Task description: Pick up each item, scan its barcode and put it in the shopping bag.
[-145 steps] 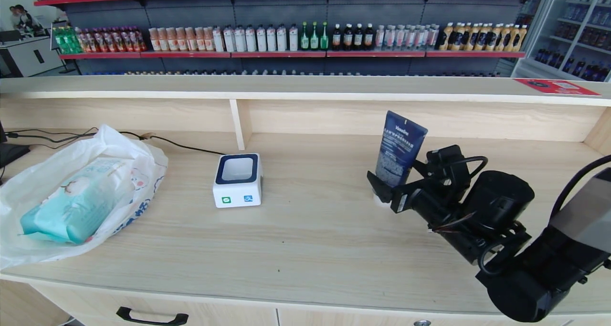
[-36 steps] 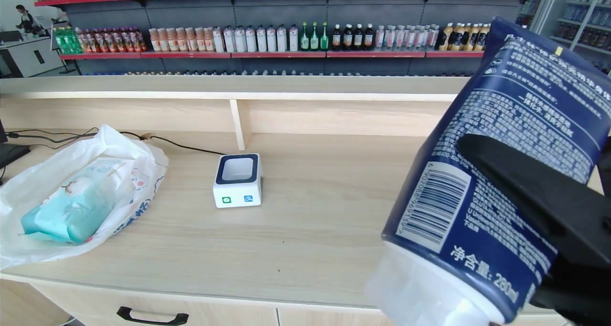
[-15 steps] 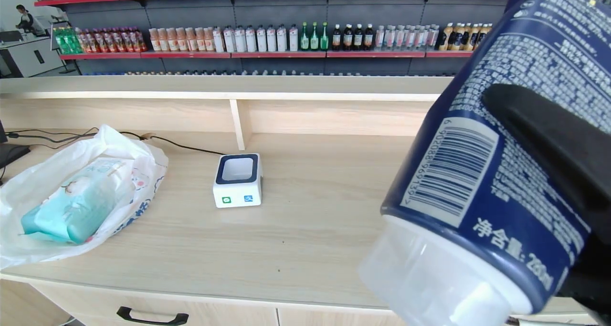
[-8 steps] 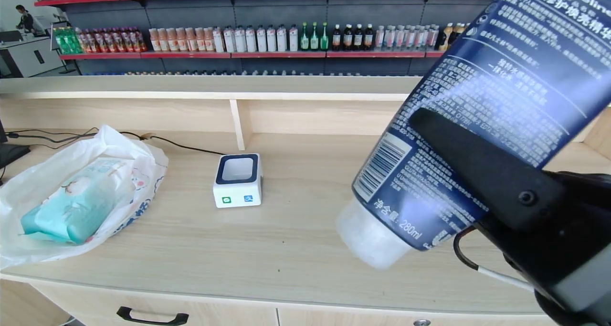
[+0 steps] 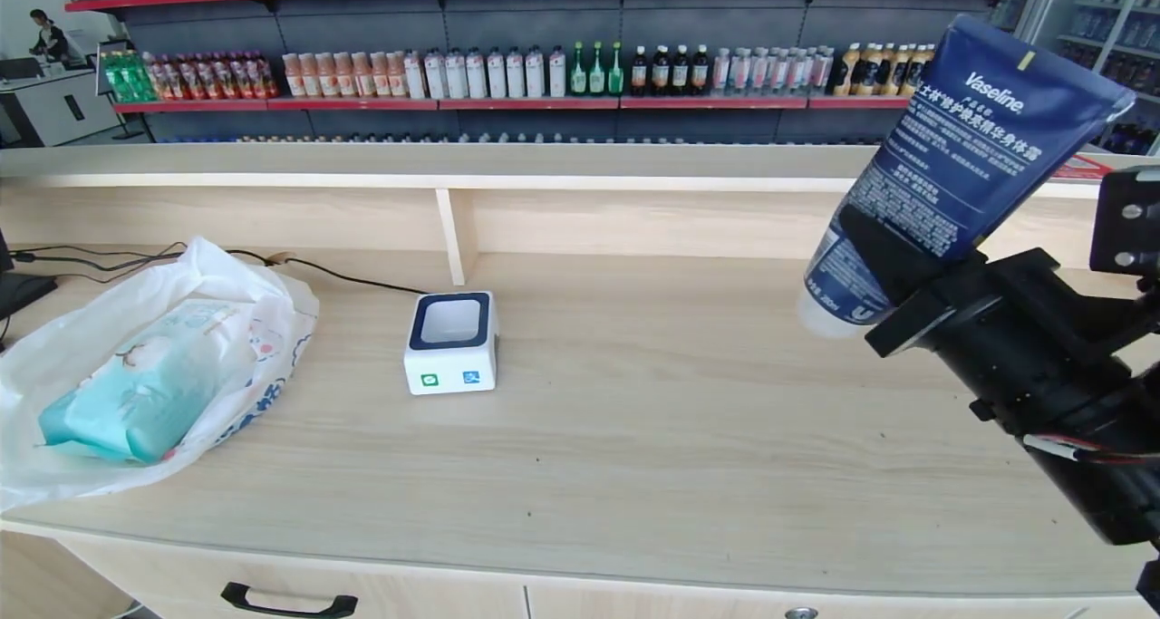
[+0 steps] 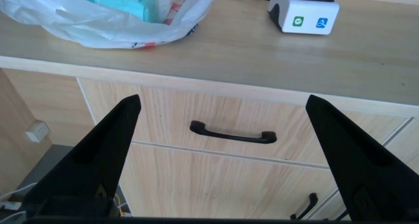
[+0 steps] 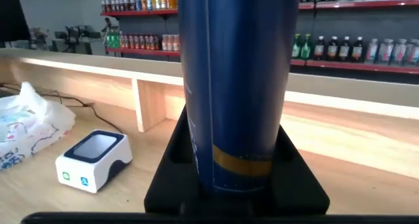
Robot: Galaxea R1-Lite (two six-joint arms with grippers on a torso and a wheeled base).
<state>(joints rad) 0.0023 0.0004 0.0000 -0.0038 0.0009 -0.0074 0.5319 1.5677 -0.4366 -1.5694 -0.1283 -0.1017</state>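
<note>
Your right pincer (image 5: 870,238) pinches the blue lotion tube (image 5: 970,148), which has drawn back from the camera to the frame's upper right; the barcode scanner (image 5: 450,343) at centre-left is, I judge, next.

There is one blue tube (image 5: 956,152), one white scanner (image 5: 450,343), one plastic bag (image 5: 227,270) and one pack of wipes (image 5: 149,379).

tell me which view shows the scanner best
The head view: the scanner sits whole and unobstructed on the counter, window and front both visible. The right wrist view shows the scanner whole too, but more obliquely. The left wrist view's edge cuts the scanner off.
</note>
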